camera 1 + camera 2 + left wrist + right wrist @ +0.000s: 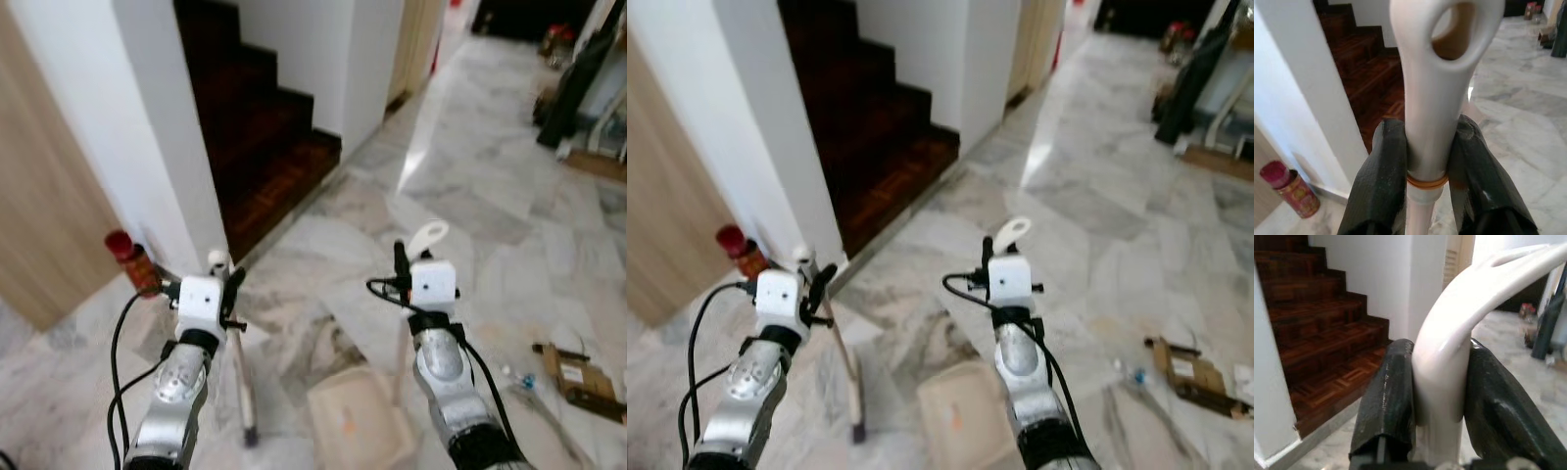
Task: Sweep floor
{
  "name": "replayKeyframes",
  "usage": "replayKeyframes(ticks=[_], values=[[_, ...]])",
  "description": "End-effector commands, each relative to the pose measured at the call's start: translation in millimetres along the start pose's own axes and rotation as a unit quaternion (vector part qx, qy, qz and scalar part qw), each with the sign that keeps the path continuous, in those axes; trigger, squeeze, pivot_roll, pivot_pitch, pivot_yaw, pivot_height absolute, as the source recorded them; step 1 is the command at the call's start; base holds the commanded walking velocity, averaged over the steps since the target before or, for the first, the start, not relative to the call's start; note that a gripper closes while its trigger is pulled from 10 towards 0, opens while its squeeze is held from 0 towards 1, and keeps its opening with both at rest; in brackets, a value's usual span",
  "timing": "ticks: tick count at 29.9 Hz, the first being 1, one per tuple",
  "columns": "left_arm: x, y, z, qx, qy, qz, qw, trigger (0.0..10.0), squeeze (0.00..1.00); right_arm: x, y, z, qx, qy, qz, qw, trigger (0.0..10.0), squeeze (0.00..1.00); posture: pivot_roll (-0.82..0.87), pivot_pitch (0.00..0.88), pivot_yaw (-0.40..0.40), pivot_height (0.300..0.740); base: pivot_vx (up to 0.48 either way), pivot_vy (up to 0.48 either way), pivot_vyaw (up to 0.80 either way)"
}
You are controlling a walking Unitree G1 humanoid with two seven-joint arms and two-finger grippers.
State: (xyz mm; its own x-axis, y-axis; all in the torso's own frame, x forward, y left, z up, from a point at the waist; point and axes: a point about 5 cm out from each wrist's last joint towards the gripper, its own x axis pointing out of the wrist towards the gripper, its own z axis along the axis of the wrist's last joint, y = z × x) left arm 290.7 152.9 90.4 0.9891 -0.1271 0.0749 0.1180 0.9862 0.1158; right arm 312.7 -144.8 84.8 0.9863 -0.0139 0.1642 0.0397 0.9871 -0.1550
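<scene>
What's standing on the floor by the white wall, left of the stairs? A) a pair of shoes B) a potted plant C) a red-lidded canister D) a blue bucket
C: a canister with a red lid stands at the foot of the white wall, just beyond the left gripper.

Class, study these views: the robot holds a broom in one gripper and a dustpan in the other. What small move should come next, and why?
Probably turn right toward the litter. The left gripper is shut on the broom handle, the right gripper on the dustpan handle, so both tools are ready, and the dustpan hangs over bare marble floor.
</scene>
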Motion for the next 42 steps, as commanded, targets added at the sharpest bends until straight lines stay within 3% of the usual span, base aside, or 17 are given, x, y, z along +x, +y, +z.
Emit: replayKeyframes(ticks=[1, 42], values=[[2.6, 3.2, 10.0, 0.005, -0.025, 0.001, 1.000, 10.0, 0.00, 7.5, -0.3, 11.7, -0.008, -0.028, 0.005, 1.000, 10.0, 0.00, 0.08, 0.000, 0.031, 0.740, 0.289, 0.000, 0.00], [2.8, 1.4, 10.8, 0.002, -0.027, 0.000, 1.000, 10.0, 0.00, 10.5, -3.2, 12.5, -0.014, -0.026, -0.005, 1.000, 10.0, 0.00, 0.08, 0.000, 0.035, 0.740, 0.288, 0.000, 0.00]])
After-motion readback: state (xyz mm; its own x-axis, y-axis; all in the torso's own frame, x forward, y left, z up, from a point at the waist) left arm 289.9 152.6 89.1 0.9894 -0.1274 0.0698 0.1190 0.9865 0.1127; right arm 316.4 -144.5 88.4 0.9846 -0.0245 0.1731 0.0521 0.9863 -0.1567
